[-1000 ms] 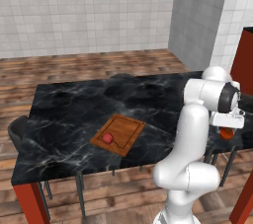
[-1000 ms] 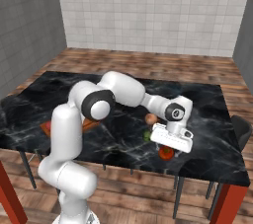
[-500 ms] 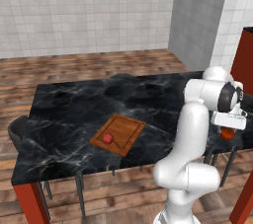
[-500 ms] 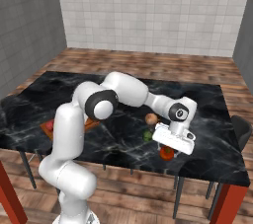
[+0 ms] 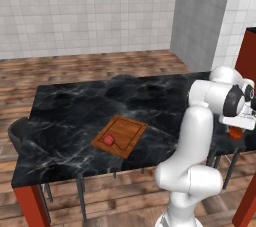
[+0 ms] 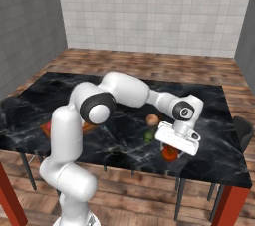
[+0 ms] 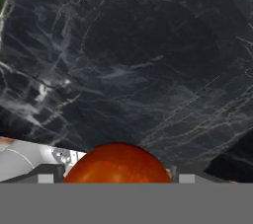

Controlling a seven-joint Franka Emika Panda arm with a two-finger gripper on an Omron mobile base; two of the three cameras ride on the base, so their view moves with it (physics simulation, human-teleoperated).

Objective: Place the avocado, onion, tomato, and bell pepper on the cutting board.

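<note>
My gripper (image 6: 173,146) is down at the table's near right part, shut on the orange-red tomato (image 6: 170,154). In the hand view the tomato (image 7: 117,164) fills the space between my gripper's (image 7: 116,178) two finger tips. From the left base view the tomato (image 5: 235,132) peeks out under my gripper (image 5: 237,126). The pale tan onion (image 6: 152,119) and the green avocado (image 6: 148,136) lie on the marble just left of it. The brown cutting board (image 5: 128,130) sits mid-table with the red bell pepper (image 5: 108,140) on it.
The black marble table (image 5: 75,116) stands on red legs (image 6: 222,205). A dark chair (image 6: 244,129) stands at its right end and another chair (image 5: 19,132) at its left end. My own arm stretches across between the board and the tomato.
The jaws have come together onto the tomato. The arm has shifted a little to the right, and the other produce has stayed where it was.
</note>
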